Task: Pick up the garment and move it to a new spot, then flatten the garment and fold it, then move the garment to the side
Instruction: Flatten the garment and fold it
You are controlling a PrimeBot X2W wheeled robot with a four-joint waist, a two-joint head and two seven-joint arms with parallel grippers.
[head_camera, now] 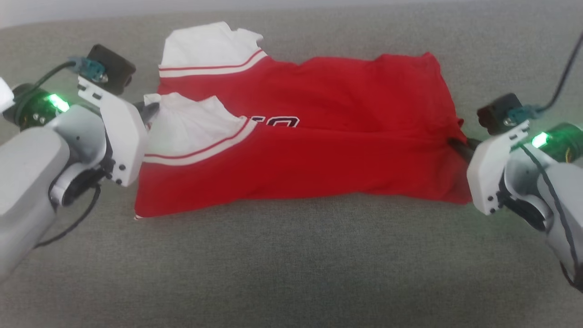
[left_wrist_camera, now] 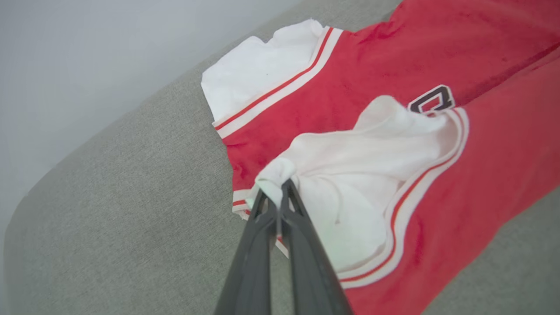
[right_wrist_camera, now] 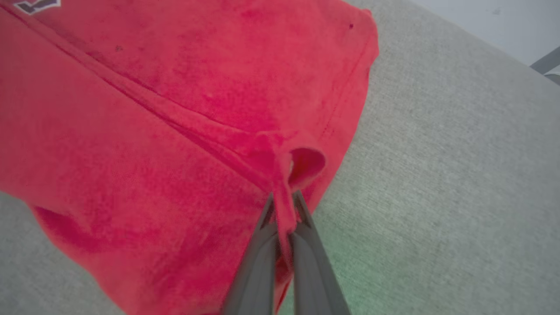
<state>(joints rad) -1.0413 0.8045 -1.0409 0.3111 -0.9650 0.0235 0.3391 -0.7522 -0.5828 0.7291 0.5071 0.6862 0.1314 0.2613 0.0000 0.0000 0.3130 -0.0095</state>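
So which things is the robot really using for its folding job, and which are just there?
For the job:
- red jersey
- left claw, shut on a white sleeve
- right claw, shut on the red bottom edge

Just there:
- grey fabric surface under the jersey
- pale wall behind

Place reads as home-like room, maybe living-room corner; cannot be sure. Under my arms: wide grey woven upholstery (head_camera: 291,273), soft-looking, like sofa seat or padded bench. Its edge curves round at lower left of my left wrist view. Behind it, plain pale wall (left_wrist_camera: 87,65), upper left of that view. Small red-and-white garment (head_camera: 319,150) spread on upholstery fits household laundry. Grey bar (right_wrist_camera: 547,63) at upper right edge of my right wrist view, too cropped to name.
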